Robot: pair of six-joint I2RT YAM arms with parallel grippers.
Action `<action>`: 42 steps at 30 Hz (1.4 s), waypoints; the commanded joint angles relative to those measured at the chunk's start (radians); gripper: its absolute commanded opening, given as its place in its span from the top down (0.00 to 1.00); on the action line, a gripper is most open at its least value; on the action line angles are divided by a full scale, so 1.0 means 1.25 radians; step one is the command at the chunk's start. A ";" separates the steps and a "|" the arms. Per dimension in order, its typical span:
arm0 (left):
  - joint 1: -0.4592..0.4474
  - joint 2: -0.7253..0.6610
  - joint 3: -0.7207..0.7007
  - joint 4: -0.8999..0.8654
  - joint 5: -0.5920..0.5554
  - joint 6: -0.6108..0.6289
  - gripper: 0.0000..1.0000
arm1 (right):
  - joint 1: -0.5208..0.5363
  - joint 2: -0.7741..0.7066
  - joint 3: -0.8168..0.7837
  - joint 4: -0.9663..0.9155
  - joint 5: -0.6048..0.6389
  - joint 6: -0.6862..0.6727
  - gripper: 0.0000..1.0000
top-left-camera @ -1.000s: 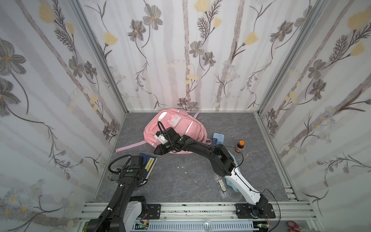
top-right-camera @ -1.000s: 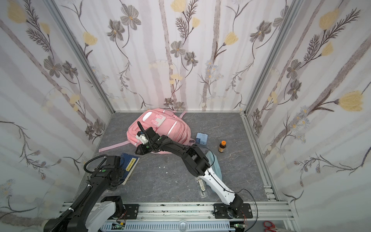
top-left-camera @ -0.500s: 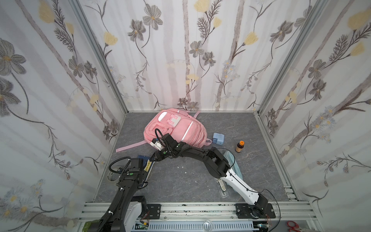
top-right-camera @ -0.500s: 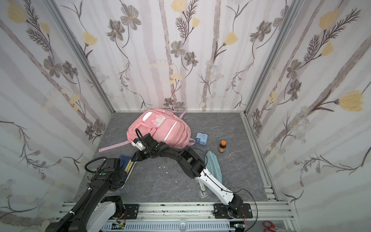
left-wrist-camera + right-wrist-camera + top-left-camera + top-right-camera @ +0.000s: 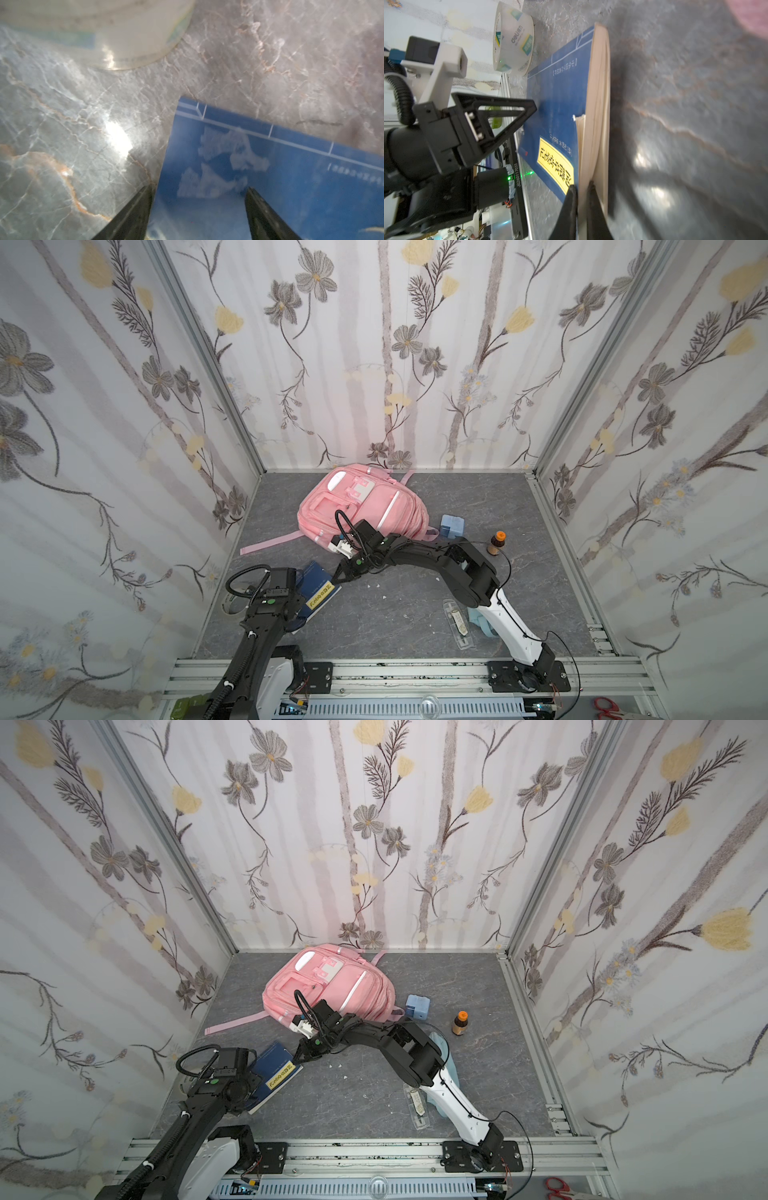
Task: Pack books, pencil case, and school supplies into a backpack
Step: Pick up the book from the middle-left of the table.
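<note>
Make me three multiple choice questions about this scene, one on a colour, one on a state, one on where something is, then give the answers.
1. The label strip on the dark blue book is: A red; B yellow; C green.
2. The right gripper is: A wide open; B shut on nothing; C shut on the dark blue book.
3. The orange-capped bottle stands: A on the dark blue book; B on the grey table near the pale-blue box; C in the right gripper.

Answers: B, the strip shows yellow in both top views. C, its jaws pinch the book's edge in the right wrist view. B, it stands upright on the table, apart from the box.
</note>
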 commanded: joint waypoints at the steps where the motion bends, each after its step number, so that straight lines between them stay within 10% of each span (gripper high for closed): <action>1: 0.000 -0.012 0.026 0.022 0.000 0.011 0.27 | -0.012 -0.108 -0.103 0.107 -0.013 0.051 1.00; 18: 0.000 -0.049 0.403 0.146 0.281 0.415 0.10 | -0.205 -0.589 -0.375 0.313 -0.057 0.226 1.00; 31: -0.022 0.133 0.596 0.505 0.747 0.318 0.05 | -0.352 -0.756 -0.331 0.368 -0.180 0.216 1.00; 42: -0.088 0.154 0.664 0.398 0.929 0.430 0.05 | -0.358 -0.860 -0.371 0.455 -0.230 0.255 1.00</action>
